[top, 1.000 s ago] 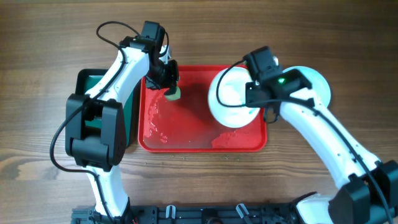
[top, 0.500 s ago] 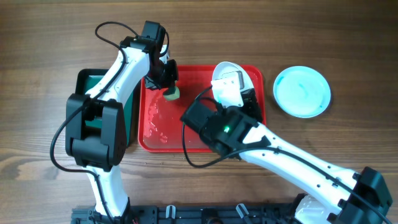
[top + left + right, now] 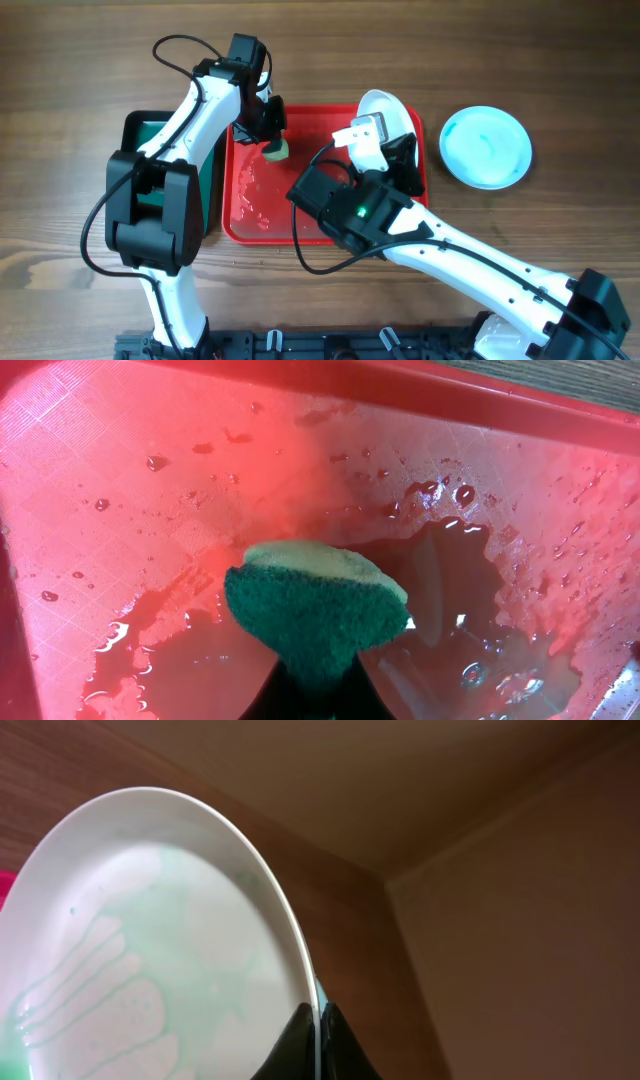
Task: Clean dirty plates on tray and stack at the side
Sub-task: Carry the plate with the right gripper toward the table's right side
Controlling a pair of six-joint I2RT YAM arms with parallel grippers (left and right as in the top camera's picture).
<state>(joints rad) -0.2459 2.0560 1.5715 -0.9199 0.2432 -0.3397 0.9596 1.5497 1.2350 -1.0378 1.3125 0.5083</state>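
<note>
The red tray lies wet in the middle of the table. My right gripper is shut on the rim of a dirty plate, which stands tilted on edge over the tray's back right corner. In the right wrist view green streaks run down that plate, and the jaws pinch its edge. A second, pale aqua plate lies flat on the table to the right. My left gripper is shut on a green and yellow sponge, held just over the tray's back left; sponge, gripper.
A narrow dark green tray sits against the red tray's left side, partly under my left arm. Water drops and puddles cover the red tray's floor. My right arm crosses the tray's front right from the near edge.
My right arm swung round so that it now reaches in from the tray's front. The held plate tipped from nearly flat to on edge. The left arm and sponge stayed put.
</note>
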